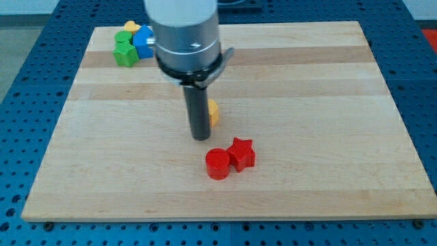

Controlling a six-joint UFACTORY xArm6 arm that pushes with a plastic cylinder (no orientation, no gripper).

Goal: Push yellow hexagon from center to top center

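Nearest the view's bottom edge, the table (328, 184) carries two red blocks just below centre: a red cylinder (218, 164) and a red star (242, 152), touching or very nearly so. They sit below and to the view's right of the rod, and they appear to be off any line the push should take.

A little farther up is my tip (201, 137), resting on the wood at about the middle of the board. The arm has no gripper at all — only this dark rod, so it has hold of nothing and can only shove. Just beside the rod, on its right and partly hidden behind it, is the yellow hexagon (214, 113); only a sliver shows, so whether rod and block touch cannot be told. The tip lies on the near side of the hexagon, which fits a push toward the view's top, though it looks slightly off to the left of the block's middle.

Farthest away, at the top left corner, a cluster sits tight together — two green blocks (125, 52), a blue block (143, 42) and a small yellow block (130, 26), shapes unclear. The top centre is largely hidden by the arm's grey body.
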